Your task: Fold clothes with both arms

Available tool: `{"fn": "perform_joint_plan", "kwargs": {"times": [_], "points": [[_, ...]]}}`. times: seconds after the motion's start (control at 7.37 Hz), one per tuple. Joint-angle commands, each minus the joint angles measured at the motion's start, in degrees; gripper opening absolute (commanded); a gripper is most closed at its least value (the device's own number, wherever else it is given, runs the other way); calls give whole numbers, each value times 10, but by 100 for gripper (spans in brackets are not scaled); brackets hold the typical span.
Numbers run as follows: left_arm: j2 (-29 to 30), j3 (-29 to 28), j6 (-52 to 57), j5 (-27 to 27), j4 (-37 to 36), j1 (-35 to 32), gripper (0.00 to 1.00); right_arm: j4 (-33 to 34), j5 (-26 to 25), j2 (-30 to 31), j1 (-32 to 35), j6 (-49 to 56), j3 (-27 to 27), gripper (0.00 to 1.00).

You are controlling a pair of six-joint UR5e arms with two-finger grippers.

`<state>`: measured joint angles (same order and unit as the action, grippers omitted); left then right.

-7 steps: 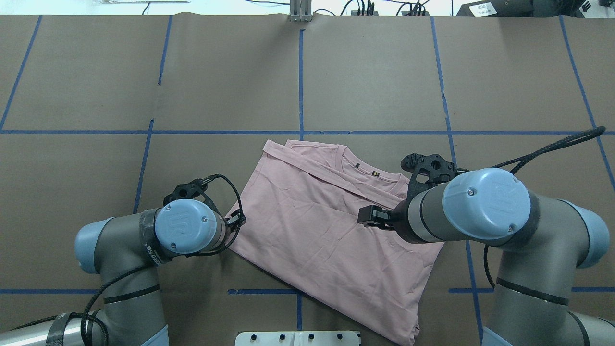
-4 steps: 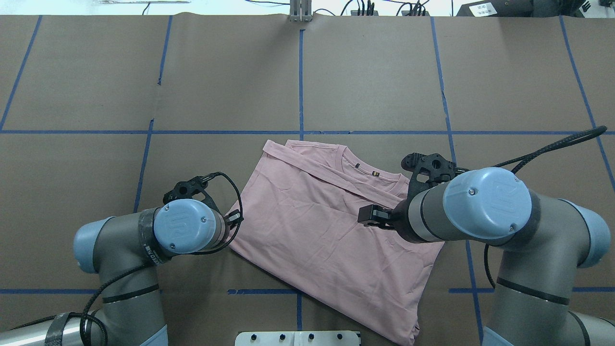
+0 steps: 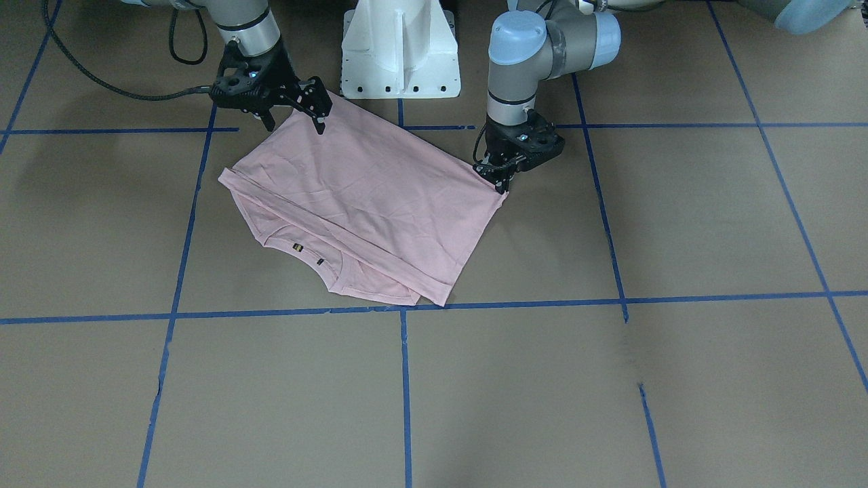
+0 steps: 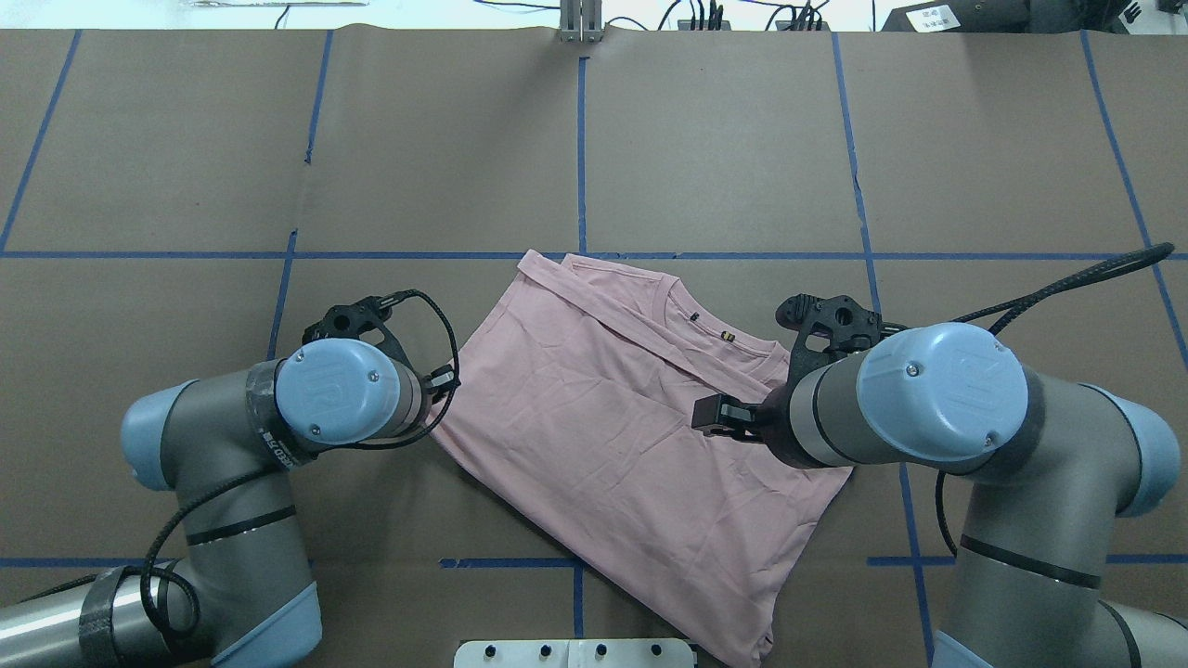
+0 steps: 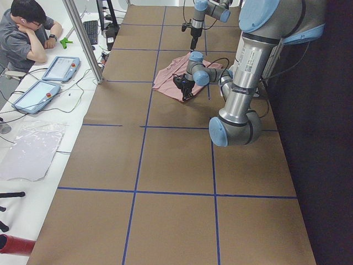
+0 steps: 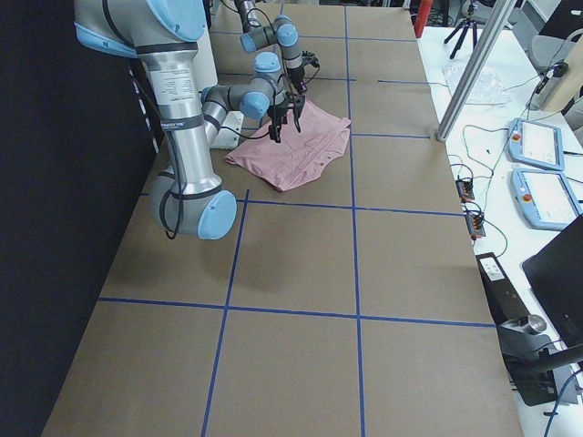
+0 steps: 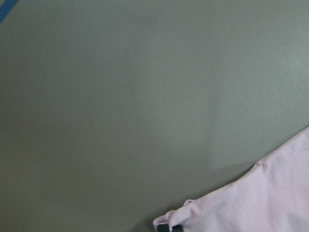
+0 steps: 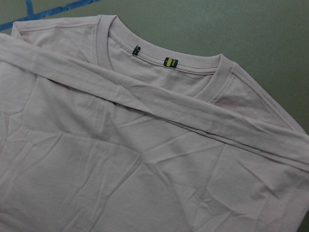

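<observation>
Across the near table (image 4: 705, 139), brown paper covers the whole top, and blue tape lines (image 4: 581, 158) divide it into large rectangles. A white pedestal base (image 3: 400, 47) stands at the robot's edge. Beyond the table's left end, a seated person (image 5: 27, 33) leans on a white bench beside two tablets (image 5: 60, 67).

From overhead, the left arm (image 4: 232, 445) hides its own fingers, and the right arm (image 4: 937, 390) covers the garment's right side. The garment's nearest corner is cut off by the lower edge of that view. The left wrist camera shows only dark fingertips at the bottom of its picture, with cloth bunched between them.

The T-shirt (image 4: 603, 417) lies flat just in front of the pedestal, between the two arms and skewed to the tape grid. Its far corner nearly reaches the crosswise tape line. It is plain pale pink and lightly creased. A folded layer with a stitched edge runs diagonally just below the collar (image 8: 159, 53), which carries two small labels (image 8: 170, 62).

The left gripper (image 3: 502, 184) is clamped on the T-shirt's corner on the robot's left. The right gripper (image 3: 295, 127) hangs over the opposite near edge with its fingers spread apart, holding nothing.
</observation>
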<state>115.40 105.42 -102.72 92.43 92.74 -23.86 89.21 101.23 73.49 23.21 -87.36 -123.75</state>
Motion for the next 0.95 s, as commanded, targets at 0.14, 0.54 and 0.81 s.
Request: {"fn": "perform_joint_plan", "kwargs": {"times": [0.14,0.54,0.81], "points": [[50,-79,39,-1,47,-66,0,0,-1,0,2,2,2,100],[132,-221,148,-1,129,-148,0,0,-1,0,5,0,2,100],[173,-316,215,-36,227,-155,0,0,-2,0,13,2,8,100]]}}
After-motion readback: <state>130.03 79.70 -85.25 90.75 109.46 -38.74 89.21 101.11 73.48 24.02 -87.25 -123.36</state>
